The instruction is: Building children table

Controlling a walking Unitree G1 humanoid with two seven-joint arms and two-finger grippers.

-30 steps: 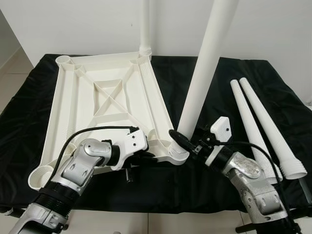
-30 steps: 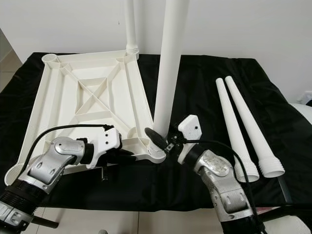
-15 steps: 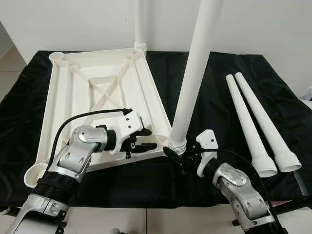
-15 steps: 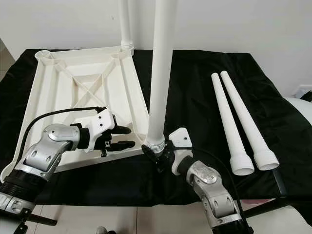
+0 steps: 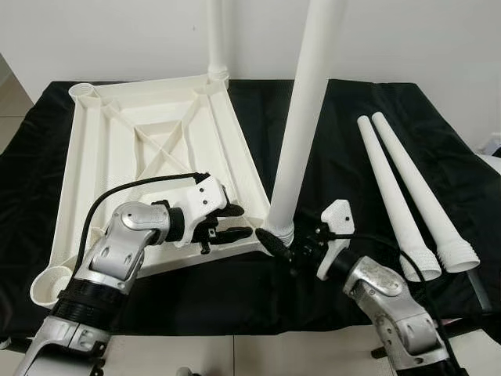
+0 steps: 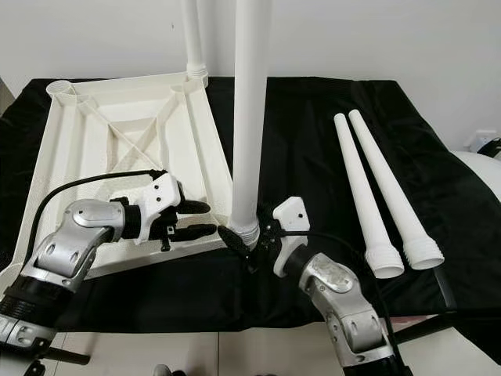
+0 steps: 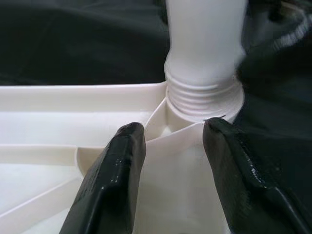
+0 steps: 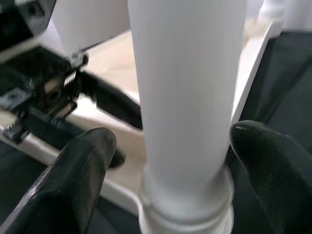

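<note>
White plastic tabletop (image 5: 149,149) lying upside down, ribs up, on the black-draped bench (image 5: 352,117). Standing upright in its near right corner socket, one long white leg (image 5: 301,117), threaded collar seated at the rim. Another leg (image 5: 215,39) upright in the far right corner. Two spare legs (image 5: 399,188) side by side on the cloth well off to the right, flared ends nearest the robot.

Right pincer (image 5: 280,244) low at the base of the near leg, black fingers (image 8: 87,161) spread either side of the collar; touching or just clear, cannot tell from the wrist view. Left pincer (image 5: 235,223) reaching in over the tabletop's near edge, fingers (image 7: 117,170) parted and gripping nothing, tips resting on or just above the white ribs right beside that same corner socket, aimed at the leg's threads. Black cable looping from the left wrist back over the silver forearm. Near left corner socket (image 5: 51,278) of the tabletop open at the bench's front edge. Pale wall behind, tiled floor below.
</note>
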